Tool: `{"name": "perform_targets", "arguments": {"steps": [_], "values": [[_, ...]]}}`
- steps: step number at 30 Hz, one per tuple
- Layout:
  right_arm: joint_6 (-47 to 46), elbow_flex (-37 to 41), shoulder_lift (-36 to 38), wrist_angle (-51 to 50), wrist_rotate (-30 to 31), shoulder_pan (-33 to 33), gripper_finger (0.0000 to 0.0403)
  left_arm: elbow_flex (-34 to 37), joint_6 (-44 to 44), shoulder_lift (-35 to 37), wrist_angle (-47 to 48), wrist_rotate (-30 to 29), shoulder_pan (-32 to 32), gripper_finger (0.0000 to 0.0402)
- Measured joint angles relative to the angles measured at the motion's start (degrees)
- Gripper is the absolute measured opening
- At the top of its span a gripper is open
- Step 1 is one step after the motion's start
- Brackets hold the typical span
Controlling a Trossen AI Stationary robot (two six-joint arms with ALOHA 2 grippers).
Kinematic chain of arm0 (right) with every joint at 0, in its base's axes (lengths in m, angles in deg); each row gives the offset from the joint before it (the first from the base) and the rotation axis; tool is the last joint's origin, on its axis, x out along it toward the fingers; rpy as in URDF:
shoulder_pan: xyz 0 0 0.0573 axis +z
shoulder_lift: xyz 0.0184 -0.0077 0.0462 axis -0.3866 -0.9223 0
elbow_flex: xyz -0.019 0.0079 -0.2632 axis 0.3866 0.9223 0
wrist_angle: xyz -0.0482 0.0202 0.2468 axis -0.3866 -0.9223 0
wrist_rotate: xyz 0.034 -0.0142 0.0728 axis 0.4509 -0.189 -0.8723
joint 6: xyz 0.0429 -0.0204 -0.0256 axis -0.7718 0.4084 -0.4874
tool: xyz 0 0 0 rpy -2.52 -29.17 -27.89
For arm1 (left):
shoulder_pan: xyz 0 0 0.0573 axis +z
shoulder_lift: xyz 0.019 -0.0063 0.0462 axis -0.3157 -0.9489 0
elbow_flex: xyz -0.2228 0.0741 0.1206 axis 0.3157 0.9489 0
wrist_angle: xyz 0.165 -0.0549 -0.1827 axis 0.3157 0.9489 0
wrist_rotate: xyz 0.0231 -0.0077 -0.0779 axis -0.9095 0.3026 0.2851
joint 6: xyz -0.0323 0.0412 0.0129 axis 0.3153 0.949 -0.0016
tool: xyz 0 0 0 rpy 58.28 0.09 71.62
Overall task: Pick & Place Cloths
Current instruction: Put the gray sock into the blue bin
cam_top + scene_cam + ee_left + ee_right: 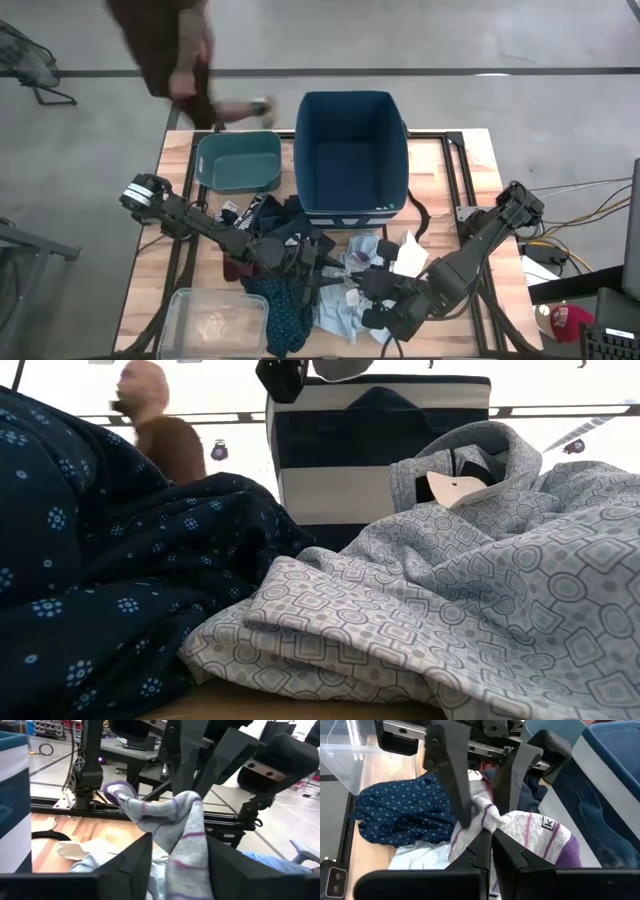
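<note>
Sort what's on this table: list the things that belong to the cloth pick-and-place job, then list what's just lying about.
Job things:
- striped sock, gripped by right pincer, left pincer open around it
- navy dotted garment
- grey patterned garment
- navy bin
- teal bin
- clear bin

Lying about:
- black strap
- cables
- person beyond the table

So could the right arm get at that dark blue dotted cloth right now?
Probably not yet: the right gripper is shut on the striped sock, which the left gripper is open around. The dotted cloth lies uncovered just beyond them.
</note>
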Motion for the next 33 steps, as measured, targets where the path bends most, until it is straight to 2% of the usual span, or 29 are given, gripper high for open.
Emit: {"name": "perform_targets", "arguments": {"steps": [7,10,14,17,22,24,27,30,33], "values": [[-0.42,0.32,0.0,-0.1,-1.61,0.19,0.0008,0.02,-0.35,0.08,0.09,2.03,0.0,0.0018],[-0.52,0.5,0.0,-0.3,-3.23,0.8,0.0008,0.02,-1.8,0.86,1.15,5.0,-0.23,0.0014],[-1.98,0.52,-0.23,-0.83,-4.57,2.44,0.0012,-0.09,-3.06,3.46,5.34,5.32,-1.44,0.001],[-2.95,0.57,-0.5,-2.42,-5.26,3.96,0.0027,-0.1,-3.96,6.44,10.34,5.6,-2.83,0.0007],[-6.26,0.8,-1.56,-4.91,-4.96,6.52,0.0058,-0.11,-4.33,14.84,23.95,4.74,-6.17,0.001],[-8.4,0.98,-2.19,-5.36,-4.73,7.08,0.0067,-0.11,-3.97,18.49,28.39,0.13,-8.03,0.0009],[-9.71,1.48,-3.29,-5.86,-4.52,7.82,0.0077,-0.11,-4.22,24.29,36.04,-10.88,-11.55,0.0007],[-10.53,1.55,-4.77,-5.79,-4.62,8.37,0.0083,-0.11,-9.18,29.35,45.82,-25.34,-15.13,0.001],[-11.06,1.55,-6.03,-5.75,-4.81,8.61,0.0087,-0.09,-15.82,32.87,56.67,-42.18,-18.2,0.0012]]}}
